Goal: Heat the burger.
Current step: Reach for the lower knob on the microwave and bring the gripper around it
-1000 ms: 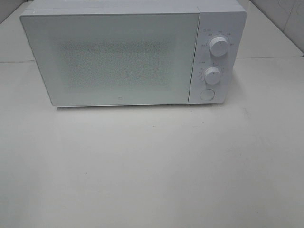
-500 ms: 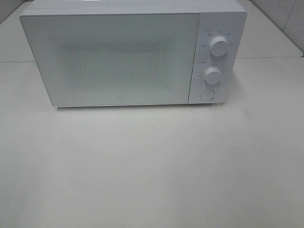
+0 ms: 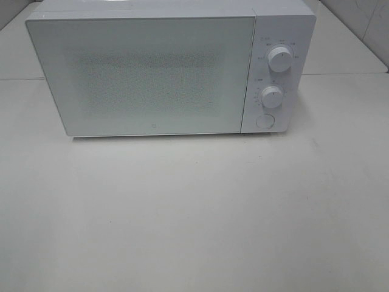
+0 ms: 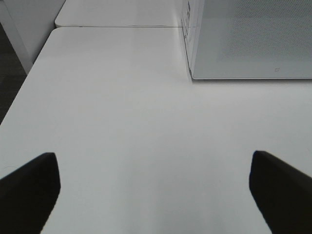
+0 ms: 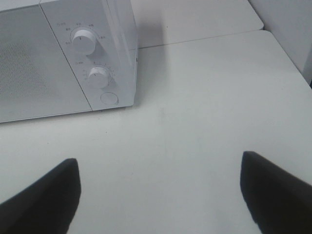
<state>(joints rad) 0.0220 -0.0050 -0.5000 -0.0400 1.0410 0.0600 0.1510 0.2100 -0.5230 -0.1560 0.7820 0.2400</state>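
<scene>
Burger isn't showing anywhere. Right gripper (image 5: 158,160), spread and empty, is facing the knobs (image 5: 84,41) on the microwave (image 5: 117,58); left gripper (image 4: 153,156), also spread, is facing its closed door (image 4: 253,44).

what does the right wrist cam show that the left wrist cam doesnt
Only the right wrist view: the upper knob, lower knob and round button on the microwave. Only the left wrist view: its side wall and dark floor past the edge of the white table. Both: the closed microwave door, the table, and that arm's own pair, wide open with nothing between: left fingers, right fingers.
</scene>
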